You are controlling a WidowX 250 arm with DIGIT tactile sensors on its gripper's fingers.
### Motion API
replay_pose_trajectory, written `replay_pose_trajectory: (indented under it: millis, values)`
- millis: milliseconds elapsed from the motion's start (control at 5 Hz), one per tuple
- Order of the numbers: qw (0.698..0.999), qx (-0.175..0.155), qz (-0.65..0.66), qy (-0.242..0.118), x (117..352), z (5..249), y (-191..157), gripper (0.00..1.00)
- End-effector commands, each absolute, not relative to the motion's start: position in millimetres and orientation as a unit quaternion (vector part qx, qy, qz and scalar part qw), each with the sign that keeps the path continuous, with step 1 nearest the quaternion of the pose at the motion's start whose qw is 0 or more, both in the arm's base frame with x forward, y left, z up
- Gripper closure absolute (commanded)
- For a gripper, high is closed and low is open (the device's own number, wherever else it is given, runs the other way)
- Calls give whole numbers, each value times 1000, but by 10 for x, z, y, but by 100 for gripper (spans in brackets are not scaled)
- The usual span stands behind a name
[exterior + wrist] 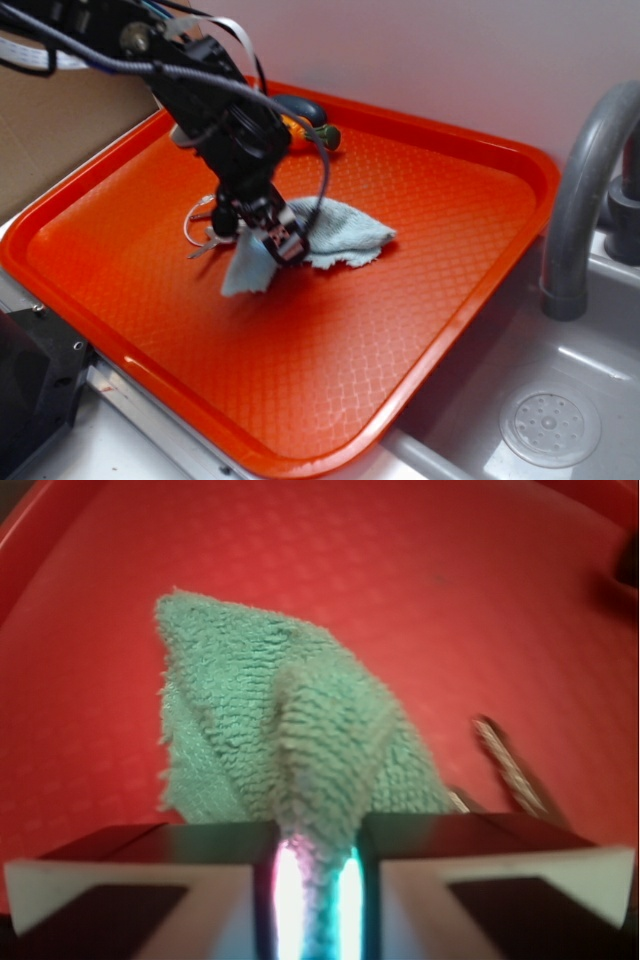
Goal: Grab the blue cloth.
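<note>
The blue cloth (330,237) lies near the middle of the orange tray (420,330), crumpled rather than flat. In the exterior view its long axis runs from a frayed blunt end at the lower left, towards the near rim, to a pointed corner at the right, towards the sink (560,400). In the wrist view the cloth (290,730) rises as a pinched ridge, and its far corner points away from the camera. The gripper (262,228) stands over the left part of the cloth with its fingers angled downward. In the wrist view the gripper (315,880) has its two jaws drawn close together, with a narrow fold of terry clamped between them. A toy carrot (310,130) lies at the far edge of the tray, well apart from the cloth. A grey faucet (585,190) rises beside the tray on the right, above the sink.
</note>
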State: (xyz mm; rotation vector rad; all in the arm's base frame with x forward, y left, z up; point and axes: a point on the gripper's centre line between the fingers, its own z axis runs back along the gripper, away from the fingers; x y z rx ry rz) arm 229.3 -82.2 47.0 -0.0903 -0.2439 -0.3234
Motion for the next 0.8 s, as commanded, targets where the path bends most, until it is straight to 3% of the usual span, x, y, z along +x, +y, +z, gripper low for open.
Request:
replay_pose_trajectory:
  millis: [0,200,400,600]
  values:
    - [996,-38,64,-42,2384,1565,-412,100]
    - [987,-54,146,-31,2252,2049,-177,100]
    - [985,-62,153,-54,2143,2545,-201,100]
    - [987,-42,144,-60,2093,2671,-302,100]
